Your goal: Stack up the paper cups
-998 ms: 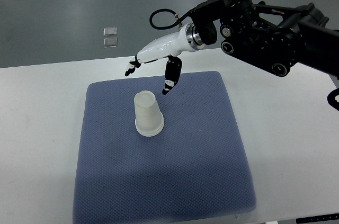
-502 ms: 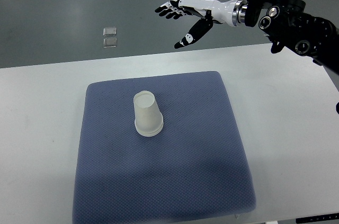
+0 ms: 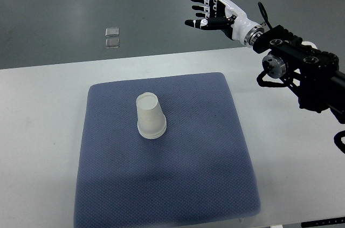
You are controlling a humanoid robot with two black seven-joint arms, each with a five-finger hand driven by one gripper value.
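Withdrawn toward two o'clock since the earlier frame, the right hand (image 3: pixel 214 12) now hangs beyond the tabletop (image 3: pixel 43 109), fingers (image 3: pixel 200 0) spread and released. Stacked upside-down paper cups (image 3: pixel 150 116) stand on the blue mat (image 3: pixel 161 185), slightly toward ten o'clock of its centre.

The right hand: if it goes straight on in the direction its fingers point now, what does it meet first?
Probably nothing. The right hand, open and empty, points toward the picture's upper left, over the grey floor beyond the table. The way looks free, though depth is unclear.
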